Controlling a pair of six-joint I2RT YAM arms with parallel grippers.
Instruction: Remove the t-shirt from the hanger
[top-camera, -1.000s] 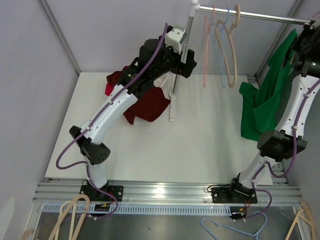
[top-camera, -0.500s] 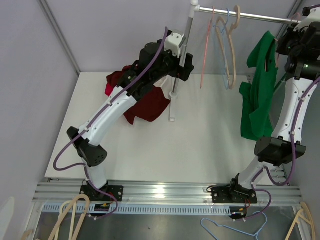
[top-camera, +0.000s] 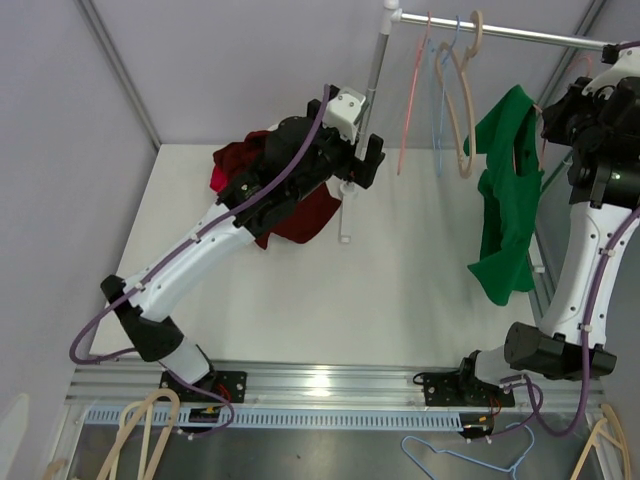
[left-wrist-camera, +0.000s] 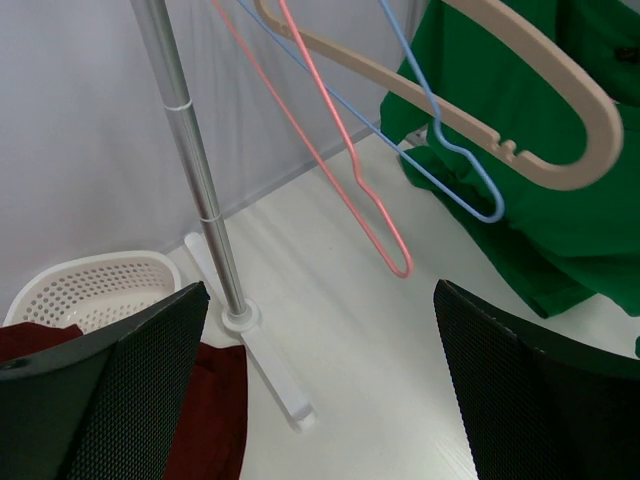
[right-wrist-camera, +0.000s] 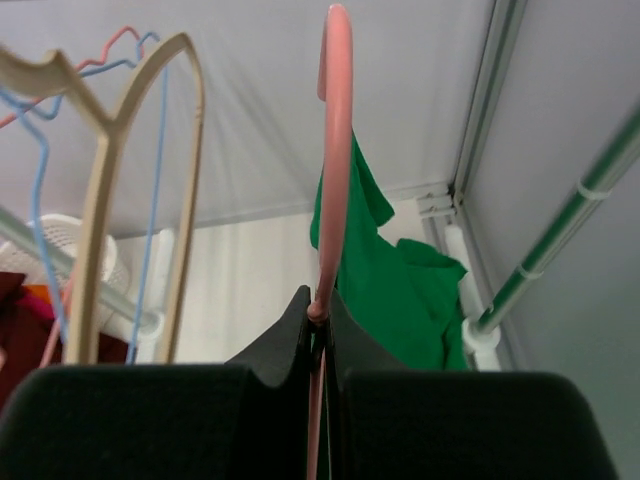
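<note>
t-shirt on pink hanger, R claw clamping hanger, L claw wide

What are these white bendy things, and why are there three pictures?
They are robot arms, a left arm and a right arm, bolted to a table. One picture looks down from above; the other two come from little cameras on each arm's wrist. The right tool pinches a pink hanger, and a green t-shirt hangs from it. The left tool is open and holds nothing. Spare hangers hang on a rail. A red cloth lies beside a white basket.
</note>
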